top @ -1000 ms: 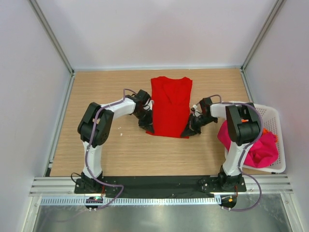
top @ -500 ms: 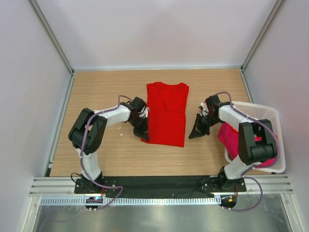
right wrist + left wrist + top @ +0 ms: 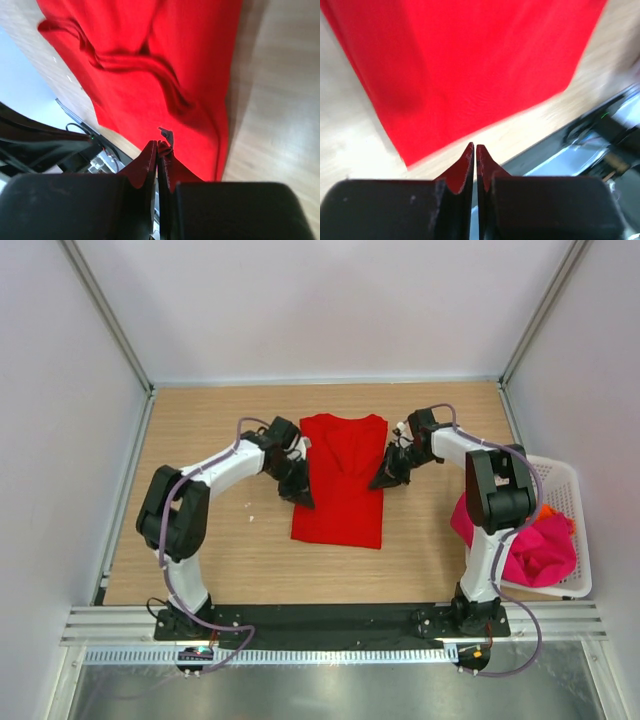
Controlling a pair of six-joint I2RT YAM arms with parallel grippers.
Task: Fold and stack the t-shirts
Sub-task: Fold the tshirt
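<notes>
A bright red t-shirt, folded into a long narrow strip, lies flat on the middle of the wooden table. My left gripper is at the strip's left edge. In the left wrist view it is shut with nothing between its tips, and the red t-shirt lies beyond them. My right gripper is at the strip's right edge. In the right wrist view it is shut above the red t-shirt, holding none of it. A magenta-pink t-shirt and a bit of an orange one are in the basket.
A white lattice basket stands at the right edge of the table, beside the right arm. Grey walls close the table in at the back and both sides. A black rail with the arm bases runs along the near edge.
The red t-shirt has slid a little toward the near edge. Both grippers have moved from its near corners up along its sides toward the far end.
</notes>
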